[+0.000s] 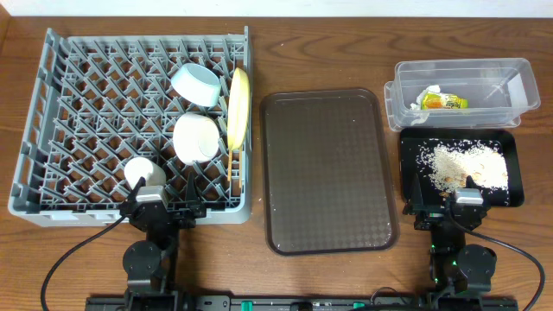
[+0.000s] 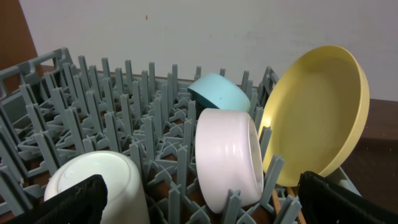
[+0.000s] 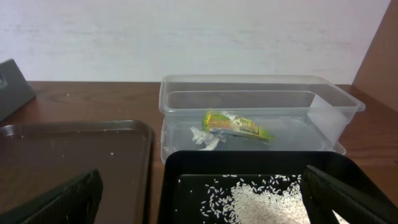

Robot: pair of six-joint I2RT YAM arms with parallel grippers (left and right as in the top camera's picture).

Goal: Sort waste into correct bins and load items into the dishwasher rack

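Left gripper (image 1: 162,204) sits at the bottom left of the overhead view, against the near wall of the large square grey plastic dishwasher rack (image 1: 26,147). Its fingers (image 2: 74,202) are spread wide with nothing between them. The small white cup (image 1: 143,172) lies in the rack right in front of it, at the lower left of the left wrist view. The pinkish-white bowl (image 1: 194,137) is on its side mid-rack and the light blue bowl (image 1: 195,83) is tipped behind it, toward the top. The round yellow plate (image 1: 238,105) stands on edge along the rack's right wall, just beside both bowls. A thin wooden strip below the plate (image 1: 232,170) looks like the chopsticks, but pegs hide most of it. The rack's pegs and near wall stand between the left gripper and the bowls. The large brown rectangular serving tray (image 1: 328,173) fills the centre of the wooden table (image 1: 69,259), with a few stray white grains on it. Right gripper (image 1: 455,207) is at the bottom right, jaws apart and holding nothing, at the near edge of the shallow black rectangular tray (image 1: 511,147). The loose white rice-like crumbs (image 1: 462,164) are piled in that tray. Behind it, touching, is the clear plastic rectangular tub (image 1: 510,86), with the crumpled green-yellow-orange snack wrapper (image 1: 445,101) inside.
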